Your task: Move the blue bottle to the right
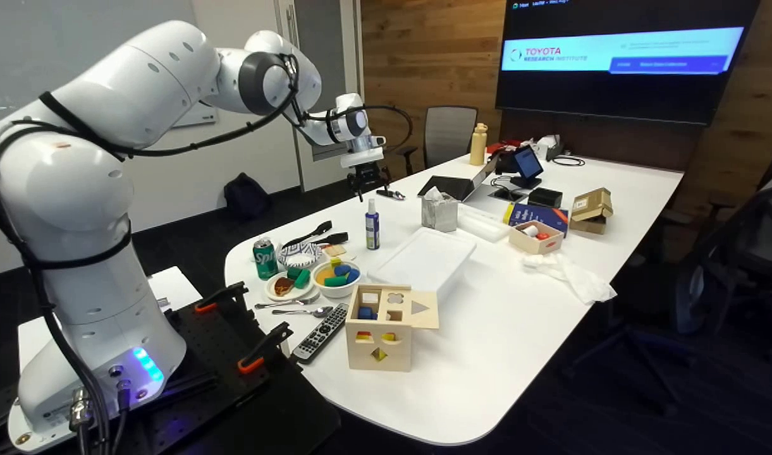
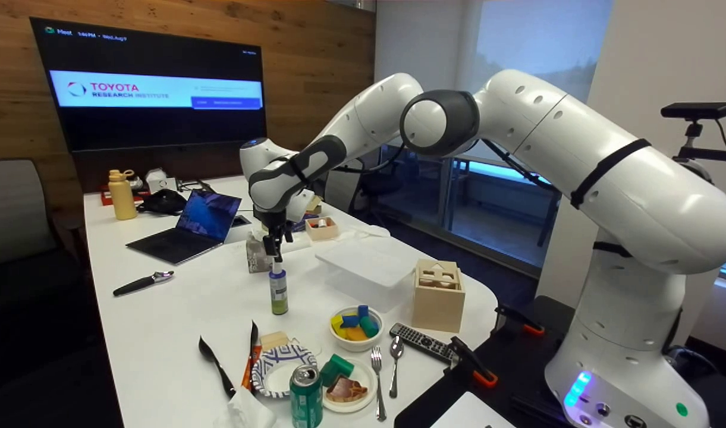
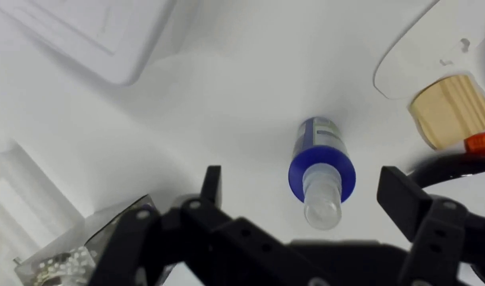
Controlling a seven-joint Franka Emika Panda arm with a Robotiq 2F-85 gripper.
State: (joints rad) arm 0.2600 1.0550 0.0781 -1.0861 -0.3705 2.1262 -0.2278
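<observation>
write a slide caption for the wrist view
Open gripper framing the clear-capped blue bottle, not yet grasped, on the white table.

A slim, upright blue plastic bottle is showing a smooth surface beneath its shiny clear cap. Above the bottle, a black two-fingered gripper is looking matt. Near the bottle, a translucent white rectangular plastic bin is bearing a smooth lid. Farther from the bottle, a pale cubic wooden box is showing matt faces, and a silver metal spoon is gleaming.

Blue bottle; black hand; blue-white patterned bowl.
</observation>
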